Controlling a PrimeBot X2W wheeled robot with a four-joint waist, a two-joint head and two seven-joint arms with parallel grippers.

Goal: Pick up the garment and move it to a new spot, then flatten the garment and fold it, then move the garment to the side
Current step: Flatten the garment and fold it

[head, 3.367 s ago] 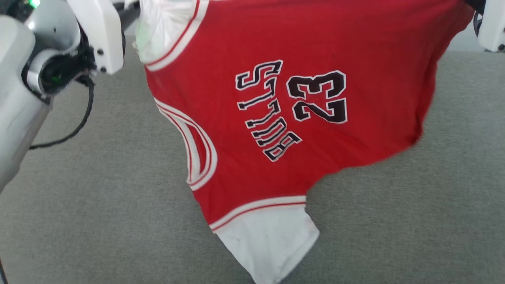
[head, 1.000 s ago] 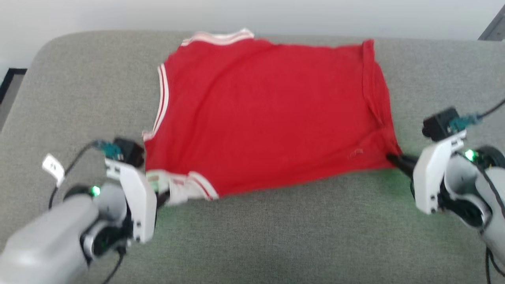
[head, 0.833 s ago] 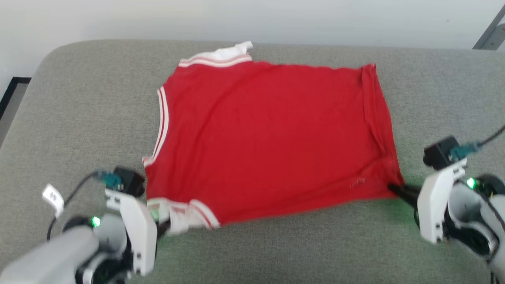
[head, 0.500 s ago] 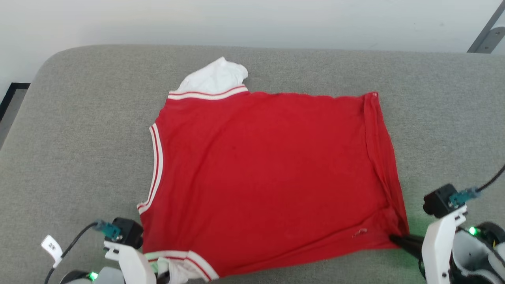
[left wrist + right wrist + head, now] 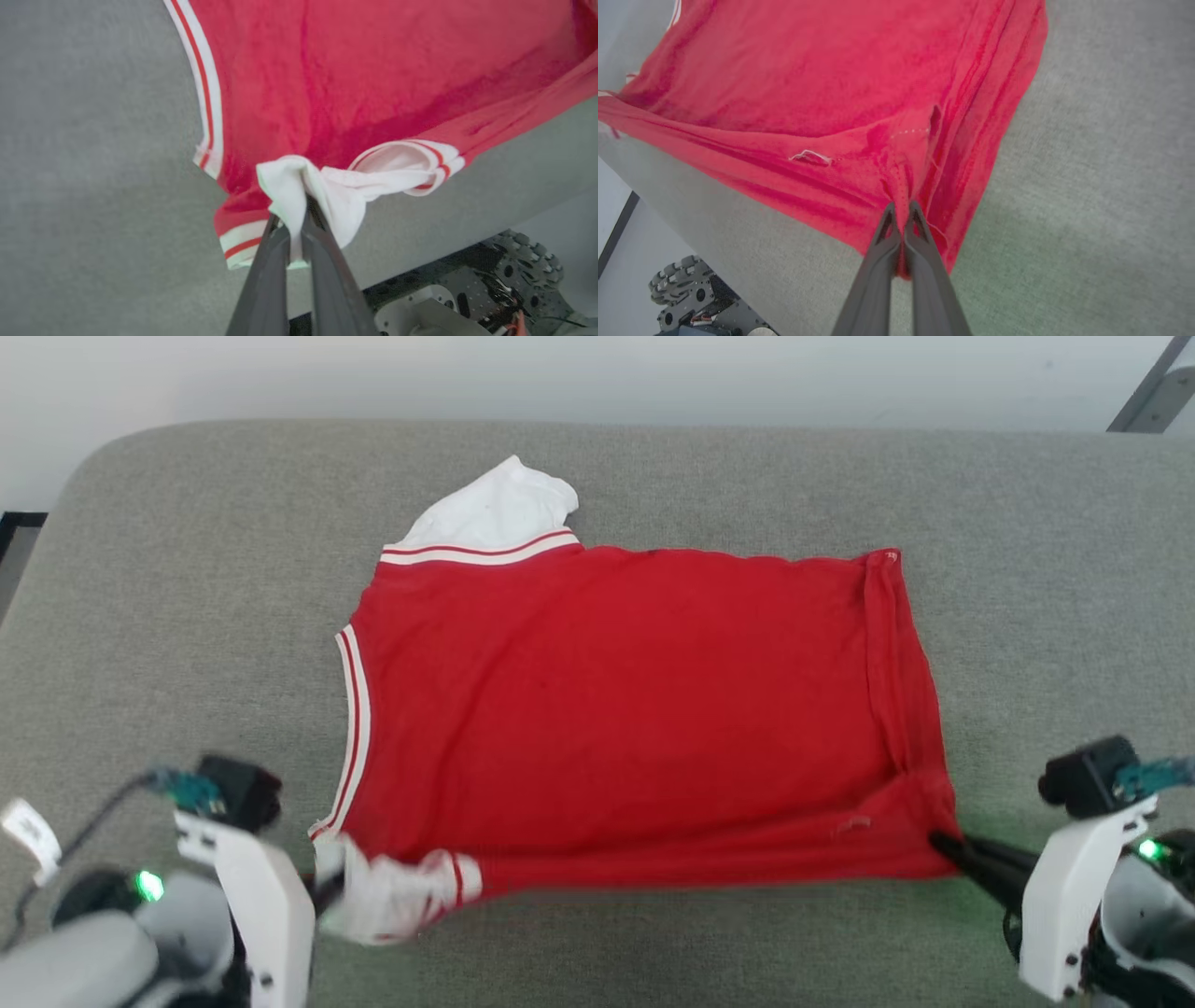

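Progress check, going left to right. Left gripper (image 5: pixel 327 889) is pinched tight on the near white sleeve (image 5: pixel 392 896), which is bunched into a wad at the shirt's near left corner. You can see the cloth squeezed between the two dark fingers (image 5: pixel 280 252) in the left wrist view.

The shirt (image 5: pixel 635 709) is spread over the middle of the grey cushion (image 5: pixel 187 569), collar end to the left and hem (image 5: pixel 887 663) to the right. It's plain red side up with no lettering showing, so I'd guess it's chest down. The far sleeve (image 5: pixel 495 509) sticks out a bit crumpled at the far left. The body looks pretty smooth, with some ridges running along the hem. The near edge is pulled taut between the two arms and seems slightly raised off the cushion.

Right gripper (image 5: pixel 938 842) is clamped on the near right hem corner, jaws together with red fabric between them.

So I'd say the pick-up and relocation are basically done, and flattening is mostly there apart from both sleeves. Folding has just started, and moving it aside comes after that.
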